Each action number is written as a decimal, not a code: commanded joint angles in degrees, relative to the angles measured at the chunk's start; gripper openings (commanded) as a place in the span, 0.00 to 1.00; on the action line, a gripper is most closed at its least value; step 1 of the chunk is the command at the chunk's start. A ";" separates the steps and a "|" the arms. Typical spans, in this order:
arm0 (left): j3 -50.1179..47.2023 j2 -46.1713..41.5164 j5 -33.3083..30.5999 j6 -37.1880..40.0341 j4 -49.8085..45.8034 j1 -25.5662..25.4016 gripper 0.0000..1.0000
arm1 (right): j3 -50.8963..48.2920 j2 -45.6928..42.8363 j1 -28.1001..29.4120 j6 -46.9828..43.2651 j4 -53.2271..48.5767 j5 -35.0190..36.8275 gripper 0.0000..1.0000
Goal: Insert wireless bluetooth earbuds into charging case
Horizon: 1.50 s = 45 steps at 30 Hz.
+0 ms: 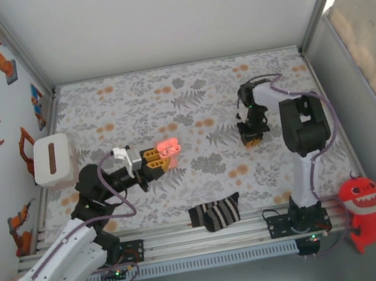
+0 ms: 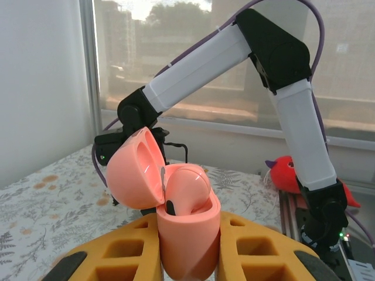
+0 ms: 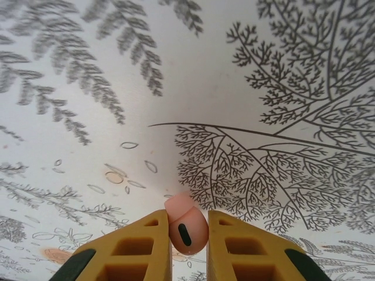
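Earbud (image 3: 187, 231), a small rounded nub of coral-pink plastic with a dark oval mark on its face, sits pinched between the two yellow plastic fingers (image 3: 146, 246) of the right claw (image 3: 187, 218), which is clenched on it. Beyond the fingertips lies the white cloth (image 3: 234, 88) printed with grey ferns; whether the nub touches it I cannot tell. From above, the right claw (image 1: 250, 138) points down at the cloth and what it holds is too small to make out.

The left claw (image 2: 187, 231) is clamped on a salmon-pink rounded plastic charging case (image 2: 190, 254), held upright between its fingers. Its wrist camera shows the hinged lid (image 2: 137, 170) swung open to the claw's left, and a second earbud (image 2: 187, 184) of the same pink seated in the case's mouth. The white and black right arm (image 2: 293, 117) rises beyond the case. In the overhead view the case (image 1: 169, 147) is just a bright pink block at the tip of the left claw (image 1: 156, 159), its inside unreadable.

Left of that claw stands a white box with a slot (image 1: 53, 161). A black and white striped sock (image 1: 216, 213) lies nearer the bases, between the arms. A red dinosaur toy (image 1: 360, 205) stands to the right of the right arm's base.
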 commanded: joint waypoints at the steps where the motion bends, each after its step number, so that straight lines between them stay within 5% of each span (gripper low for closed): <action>1: -1.14 0.46 -0.24 -0.51 4.05 -0.36 0.00 | -0.93 -5.08 0.64 -2.40 1.79 1.83 0.16; 12: -1.97 4.03 -2.09 -4.11 9.19 -0.29 0.00 | -2.72 -16.68 3.57 -7.66 5.99 5.01 0.15; 28: 0.59 16.24 2.43 -11.98 21.01 -0.29 0.00 | -4.84 -43.22 16.32 -18.48 16.16 5.61 0.15; 45: 8.27 28.83 14.59 -16.75 30.86 1.78 0.00 | 6.54 -48.24 32.13 -32.51 14.79 8.11 0.15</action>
